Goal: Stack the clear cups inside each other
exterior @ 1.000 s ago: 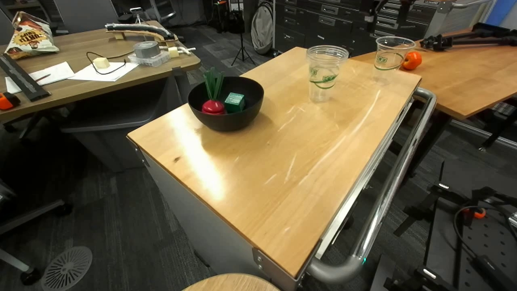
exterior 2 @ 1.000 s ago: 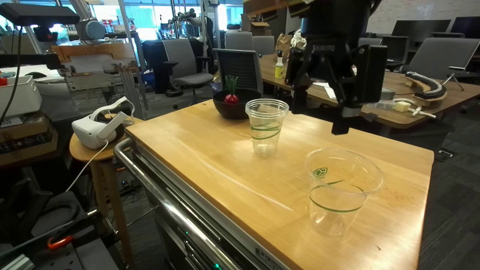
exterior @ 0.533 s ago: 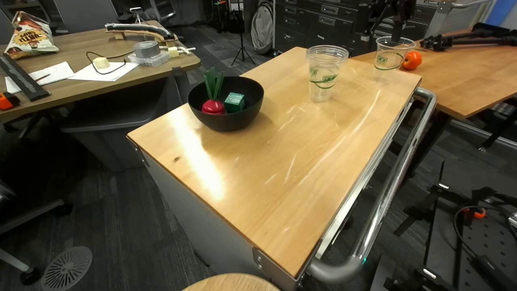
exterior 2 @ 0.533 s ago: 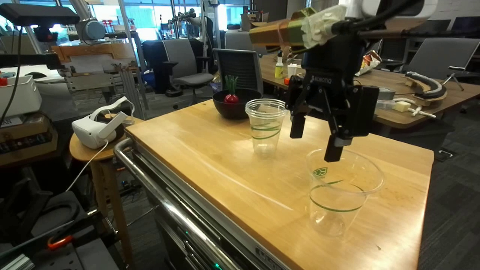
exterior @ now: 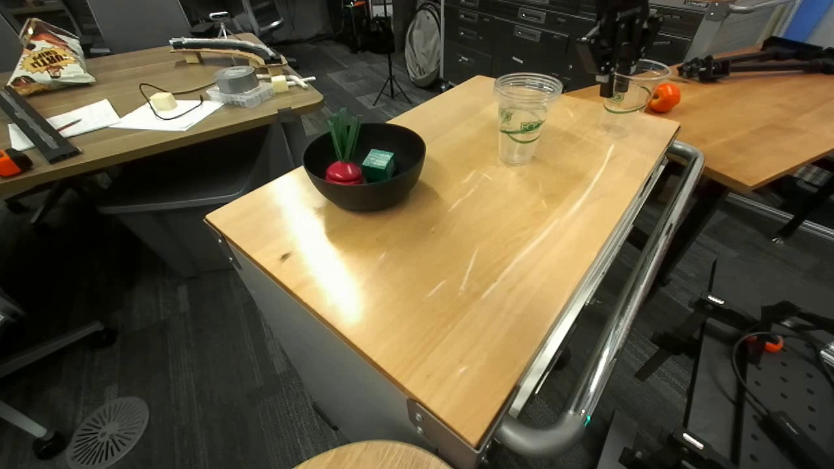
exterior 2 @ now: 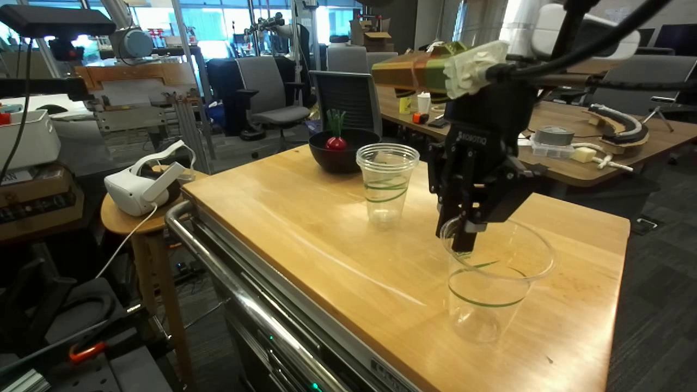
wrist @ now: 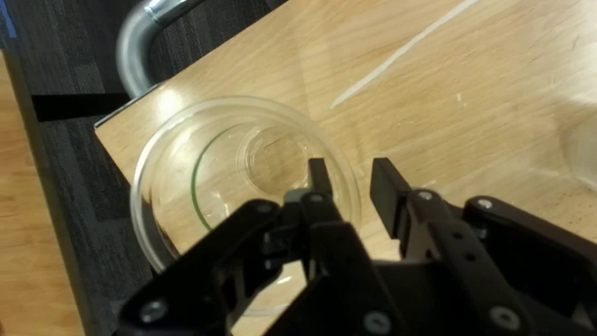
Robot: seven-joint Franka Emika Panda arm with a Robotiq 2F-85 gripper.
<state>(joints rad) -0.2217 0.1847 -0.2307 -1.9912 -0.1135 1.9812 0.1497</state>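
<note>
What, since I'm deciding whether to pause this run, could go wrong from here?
The claw straddles one side of the lone clear cup; squeezing could bend or tip it.
That cup stands near a corner of the wooden tabletop, so a bump might push it off.
Lifted by one side, it may hang tilted and knock into the nested cups.

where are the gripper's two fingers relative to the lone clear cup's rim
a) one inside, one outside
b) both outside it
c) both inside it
a, as the wrist view shows the gripper with one finger within the rim of the lone clear cup and the other finger beyond it, the rim passing between them.
</note>
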